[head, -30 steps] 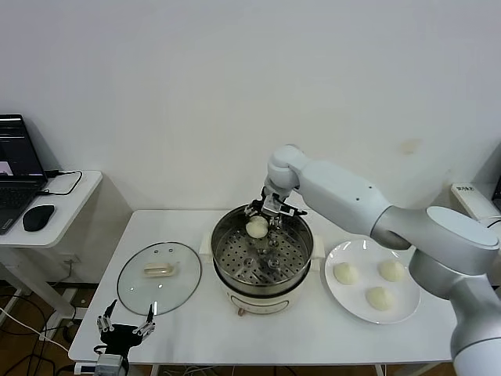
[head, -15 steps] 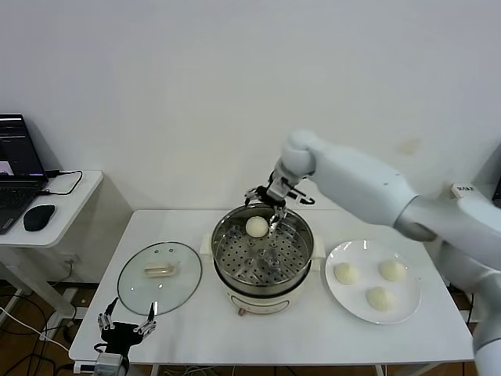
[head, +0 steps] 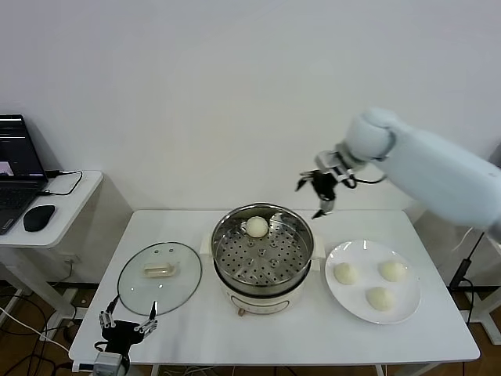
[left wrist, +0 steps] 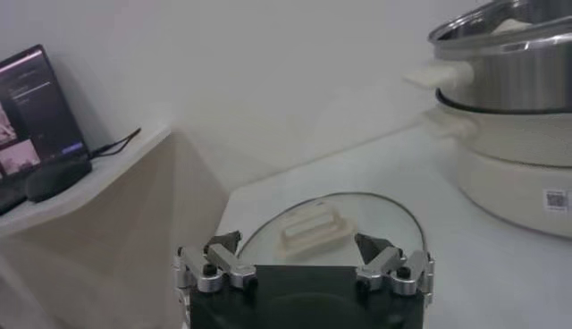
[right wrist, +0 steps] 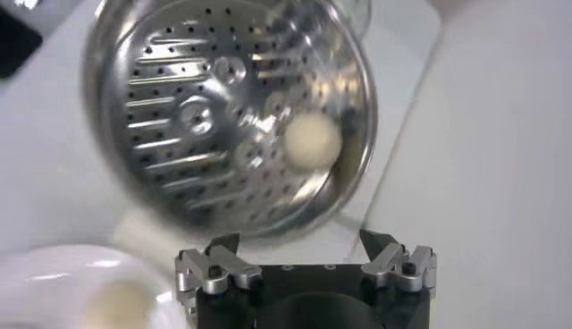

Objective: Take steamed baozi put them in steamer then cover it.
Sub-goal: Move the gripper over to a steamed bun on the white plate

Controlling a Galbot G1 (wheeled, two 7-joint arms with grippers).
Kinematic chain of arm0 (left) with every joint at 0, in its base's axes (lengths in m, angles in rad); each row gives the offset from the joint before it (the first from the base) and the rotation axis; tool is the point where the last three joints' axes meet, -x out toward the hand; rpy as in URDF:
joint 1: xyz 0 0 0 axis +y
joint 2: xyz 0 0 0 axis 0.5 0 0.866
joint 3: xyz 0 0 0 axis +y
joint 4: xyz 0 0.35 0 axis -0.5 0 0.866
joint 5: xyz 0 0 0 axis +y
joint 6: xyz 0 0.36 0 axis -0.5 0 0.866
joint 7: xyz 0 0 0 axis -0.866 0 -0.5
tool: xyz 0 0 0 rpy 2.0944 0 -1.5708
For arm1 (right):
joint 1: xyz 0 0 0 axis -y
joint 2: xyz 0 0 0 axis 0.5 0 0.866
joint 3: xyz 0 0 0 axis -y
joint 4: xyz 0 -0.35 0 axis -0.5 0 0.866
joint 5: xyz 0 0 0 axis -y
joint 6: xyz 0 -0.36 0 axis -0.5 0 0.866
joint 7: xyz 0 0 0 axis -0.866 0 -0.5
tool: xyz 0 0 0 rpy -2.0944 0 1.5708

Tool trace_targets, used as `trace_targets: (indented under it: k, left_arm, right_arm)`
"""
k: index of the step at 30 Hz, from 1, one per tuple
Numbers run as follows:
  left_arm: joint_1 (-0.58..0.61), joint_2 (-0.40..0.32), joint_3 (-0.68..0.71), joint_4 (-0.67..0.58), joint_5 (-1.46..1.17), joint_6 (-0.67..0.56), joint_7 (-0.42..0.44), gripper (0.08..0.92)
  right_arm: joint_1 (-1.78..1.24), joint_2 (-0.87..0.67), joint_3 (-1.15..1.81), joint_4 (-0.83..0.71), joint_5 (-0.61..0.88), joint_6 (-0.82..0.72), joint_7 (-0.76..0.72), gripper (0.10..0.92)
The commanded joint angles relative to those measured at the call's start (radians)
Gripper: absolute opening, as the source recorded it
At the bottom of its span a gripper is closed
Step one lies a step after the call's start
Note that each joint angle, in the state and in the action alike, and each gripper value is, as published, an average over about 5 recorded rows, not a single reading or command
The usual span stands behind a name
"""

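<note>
From my remote seat: the round shiny stainless-steel steamer on its cream-white base (head: 262, 258) sits mid-table on the white tabletop (head: 196, 329), uncovered. One small round cream-white baozi (head: 257, 226) lies on the perforated tray, at the far side, close to the rim wall. It is round, so no long axis to report.

R gripper (head: 316, 193) hangs in the air above and behind the gap between steamer and the flat white plate (head: 339, 296), jaws spread wide, nothing in them. R wrist view confirms: both fingers (right wrist: 210, 266) apart and bare, looking down on the tray w/ the single bun (right wrist: 313, 140) near its edge.

Three more baozi rest on the plate, to the robot's right of the steamer: one on the steamer side (head: 345, 272), one farther right (head: 392, 270), one nearest me (head: 380, 298). All apart from each other.

The round clear glass cover w/ metal rim (head: 159, 277) lies flat on the table, on the robot's left of the steamer, close to it; contact I cannot judge. Its cream-white oblong handle (head: 158, 269) faces up, long axis running roughly left-right across the table, slightly tilted.

L gripper (head: 126, 327) parked low at the table's near edge, just in front of the cover, jaws open and empty; L wrist view shows fingers (left wrist: 214, 265) apart w/ the cover handle (left wrist: 312, 229) beyond them.

Side desk at far left carries a laptop (head: 17, 166) and black mouse (head: 37, 217).
</note>
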Motion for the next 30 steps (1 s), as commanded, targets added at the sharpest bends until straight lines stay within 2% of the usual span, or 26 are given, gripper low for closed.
trace_targets:
  k: [1, 7, 15, 30]
  left_arm:
    - [0.004, 0.002, 0.003, -0.004, 0.000, 0.001, 0.000, 0.823]
    - [0.012, -0.004, 0.009, -0.015, 0.002, 0.002, 0.000, 0.823]
    - [0.025, -0.012, 0.009, -0.013, 0.012, 0.004, 0.000, 0.823]
    - [0.027, -0.016, 0.001, 0.015, 0.024, 0.004, 0.000, 0.823]
  right_arm:
    - [-0.047, -0.265, 0.028, 0.161, -0.039, -0.233, -0.093, 0.823]
    - [-0.253, -0.279, 0.145, 0.167, -0.106, -0.163, -0.064, 0.823]
    - [-0.503, -0.179, 0.265, 0.071, -0.221, -0.102, 0.002, 0.823]
    - [-0.639, -0.018, 0.363, -0.065, -0.349, -0.077, 0.086, 0.823]
